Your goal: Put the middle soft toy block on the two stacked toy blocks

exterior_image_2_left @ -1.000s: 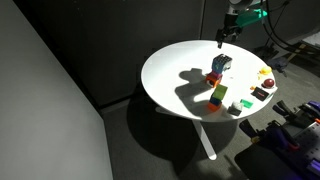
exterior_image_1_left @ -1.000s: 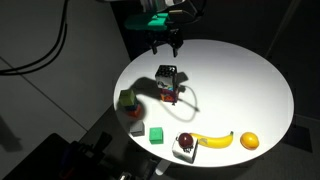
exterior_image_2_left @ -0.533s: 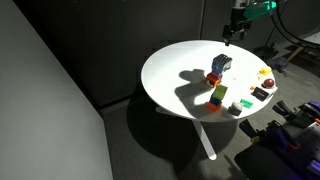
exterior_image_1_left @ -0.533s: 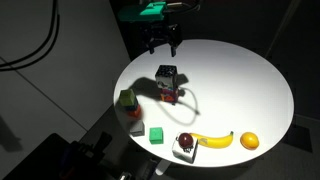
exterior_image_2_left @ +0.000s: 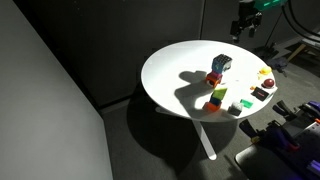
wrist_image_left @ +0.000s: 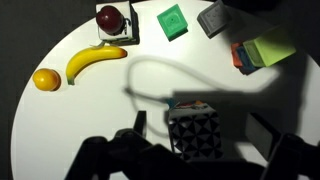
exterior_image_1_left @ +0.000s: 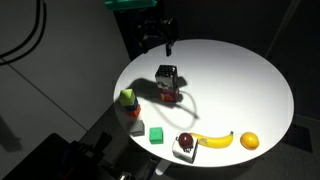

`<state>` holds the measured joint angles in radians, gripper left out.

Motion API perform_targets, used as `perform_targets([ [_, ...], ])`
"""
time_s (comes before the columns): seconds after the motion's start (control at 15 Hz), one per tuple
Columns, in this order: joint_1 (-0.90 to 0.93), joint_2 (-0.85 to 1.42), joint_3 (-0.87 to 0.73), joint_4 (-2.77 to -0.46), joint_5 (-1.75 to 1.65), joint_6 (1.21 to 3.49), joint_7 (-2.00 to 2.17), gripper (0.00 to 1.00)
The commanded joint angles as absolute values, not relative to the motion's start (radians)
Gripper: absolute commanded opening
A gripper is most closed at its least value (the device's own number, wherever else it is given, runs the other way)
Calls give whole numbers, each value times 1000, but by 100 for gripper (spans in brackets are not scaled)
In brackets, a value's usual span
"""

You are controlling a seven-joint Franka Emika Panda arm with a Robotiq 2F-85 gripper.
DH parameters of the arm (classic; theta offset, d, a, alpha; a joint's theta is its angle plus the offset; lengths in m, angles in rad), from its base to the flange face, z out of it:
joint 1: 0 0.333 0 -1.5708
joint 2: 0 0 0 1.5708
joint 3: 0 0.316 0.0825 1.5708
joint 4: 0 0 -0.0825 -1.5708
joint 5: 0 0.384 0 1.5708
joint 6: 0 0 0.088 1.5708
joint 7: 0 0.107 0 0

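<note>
One banana (wrist_image_left: 95, 62), one orange (wrist_image_left: 46, 79), one checkered block (wrist_image_left: 197, 132), one green cube (wrist_image_left: 173, 20).

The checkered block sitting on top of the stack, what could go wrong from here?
1. The checkered block tops the pink and red blocks, making a tall soft tower that may lean and topple.
2. The gripper hangs open beyond the tower; a careless low sweep could knock it toward the green-topped block.

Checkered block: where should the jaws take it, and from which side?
Take the checkered block by two opposite side faces, near mid-height, coming straight down from above. It sits upright on top of the stack, so its top and sides are free; a sideways approach would likely knock it all over.
</note>
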<state>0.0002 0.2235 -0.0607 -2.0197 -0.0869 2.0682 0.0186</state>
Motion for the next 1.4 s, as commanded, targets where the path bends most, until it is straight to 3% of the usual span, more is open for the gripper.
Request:
perform_targets([
  [0.0,-8,147,-56,-2071,-108,2023,21,100],
  [1.33,-22,-25,-51,-2195,-89,2054,-9,100],
])
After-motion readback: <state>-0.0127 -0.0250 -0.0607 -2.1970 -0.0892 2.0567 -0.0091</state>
